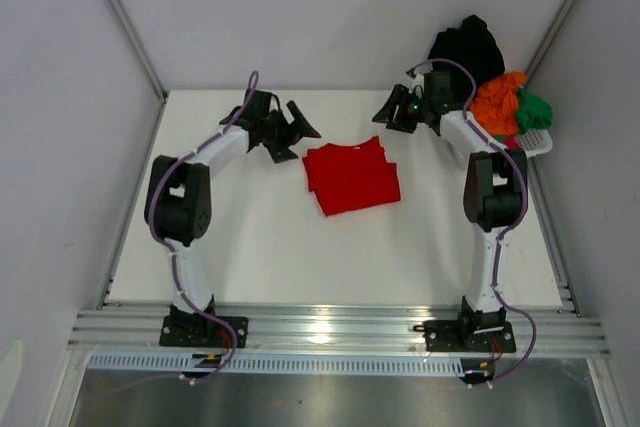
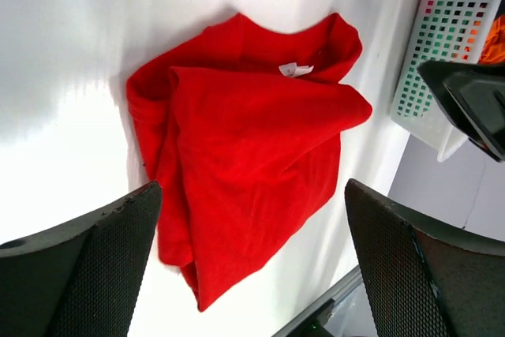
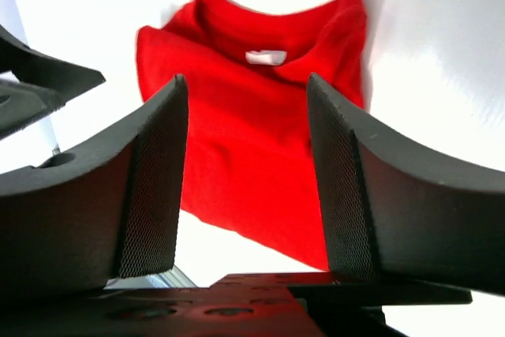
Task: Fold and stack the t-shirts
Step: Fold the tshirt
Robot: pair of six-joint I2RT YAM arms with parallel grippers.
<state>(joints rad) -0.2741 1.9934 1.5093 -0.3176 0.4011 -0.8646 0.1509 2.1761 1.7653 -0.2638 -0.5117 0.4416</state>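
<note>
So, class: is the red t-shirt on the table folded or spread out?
Folded, loosely: the red t-shirt lies as a compact bundle with one layer doubled over another.

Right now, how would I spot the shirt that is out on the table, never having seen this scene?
Find the white table, then its middle. There lies the red t-shirt, folded into a rough rectangle. It alone lies flat; the black shirt, orange shirt and green shirt are bunched up at the white basket in the far right corner.
</note>
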